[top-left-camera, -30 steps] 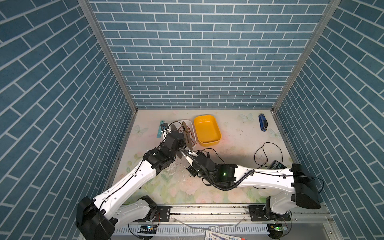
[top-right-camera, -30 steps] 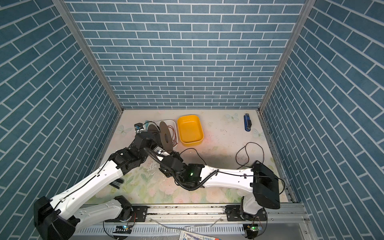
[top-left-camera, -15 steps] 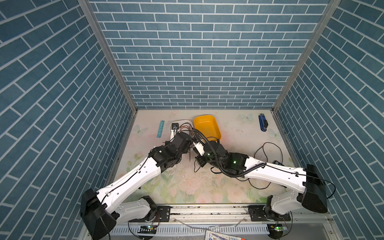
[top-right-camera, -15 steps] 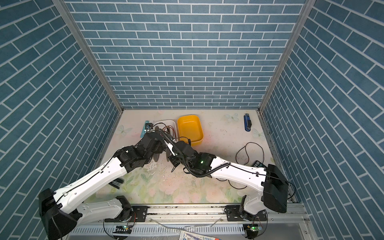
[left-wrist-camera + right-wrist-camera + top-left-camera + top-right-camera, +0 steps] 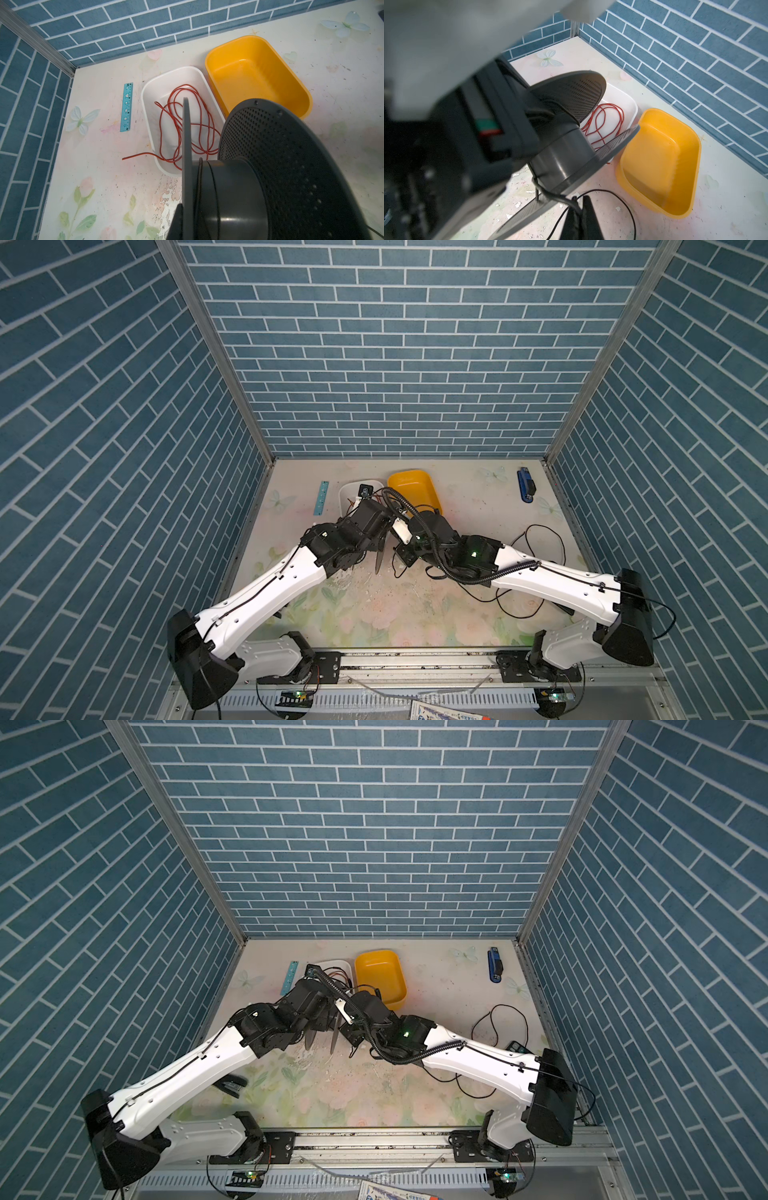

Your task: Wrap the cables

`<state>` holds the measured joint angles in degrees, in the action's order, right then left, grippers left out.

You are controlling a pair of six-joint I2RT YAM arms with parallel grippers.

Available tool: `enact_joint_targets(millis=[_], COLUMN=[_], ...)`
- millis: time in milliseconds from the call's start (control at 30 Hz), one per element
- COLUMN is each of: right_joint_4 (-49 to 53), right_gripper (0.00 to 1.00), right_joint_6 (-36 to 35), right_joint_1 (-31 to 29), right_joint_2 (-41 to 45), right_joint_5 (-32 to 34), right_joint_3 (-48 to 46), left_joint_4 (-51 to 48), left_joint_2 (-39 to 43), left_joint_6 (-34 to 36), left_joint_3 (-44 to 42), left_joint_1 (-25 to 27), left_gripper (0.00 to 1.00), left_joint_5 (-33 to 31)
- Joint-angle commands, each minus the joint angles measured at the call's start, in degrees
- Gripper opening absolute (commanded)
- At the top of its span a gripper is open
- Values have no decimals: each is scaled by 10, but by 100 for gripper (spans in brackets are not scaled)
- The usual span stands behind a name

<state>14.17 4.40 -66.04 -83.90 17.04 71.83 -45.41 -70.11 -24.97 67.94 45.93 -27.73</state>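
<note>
A dark grey spool (image 5: 228,187) with two perforated flanges hangs above the table's middle, and my left gripper (image 5: 185,224) is shut on one flange. In both top views the spool (image 5: 379,556) shows edge-on between the two wrists. Turns of the thin black cable (image 5: 200,182) lie round the hub. My right gripper (image 5: 578,200) is shut on the cable (image 5: 623,199) just below the spool's lower flange. From there the cable trails loosely over the table to a loop at the right (image 5: 538,525). The right gripper (image 5: 402,555) sits close beside the left gripper (image 5: 376,529).
A white tray (image 5: 149,87) holding a red-brown wire (image 5: 176,124) stands behind the spool, with a yellow tub (image 5: 257,68) beside it. A blue ruler (image 5: 126,107) lies by the left wall and a blue stapler (image 5: 525,485) at the back right. A black stapler (image 5: 232,1085) lies under the left arm.
Both grippers have shifted a little to the right. The spool has turned from a steep slant to edge-on in the top views. Both grips are unchanged.
</note>
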Motion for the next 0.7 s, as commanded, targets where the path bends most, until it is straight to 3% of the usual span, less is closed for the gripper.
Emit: enact_joint_targets(millis=[0, 333, 667], right_joint_4=[1, -75, -67], right_gripper=[4, 17, 9], right_joint_6=[3, 21, 11], right_joint_1=[25, 58, 110], right_joint_2=[-12, 15, 31], right_joint_5=[81, -15, -114], right_joint_3=[16, -62, -91], left_joint_4=[-58, -60, -103], left_joint_2=[21, 60, 59], left_joint_6=[12, 30, 64], left_joint_3=[19, 16, 61], left_joint_1=[4, 3, 1], left_gripper=[0, 0, 0], left_joint_5=[26, 83, 144])
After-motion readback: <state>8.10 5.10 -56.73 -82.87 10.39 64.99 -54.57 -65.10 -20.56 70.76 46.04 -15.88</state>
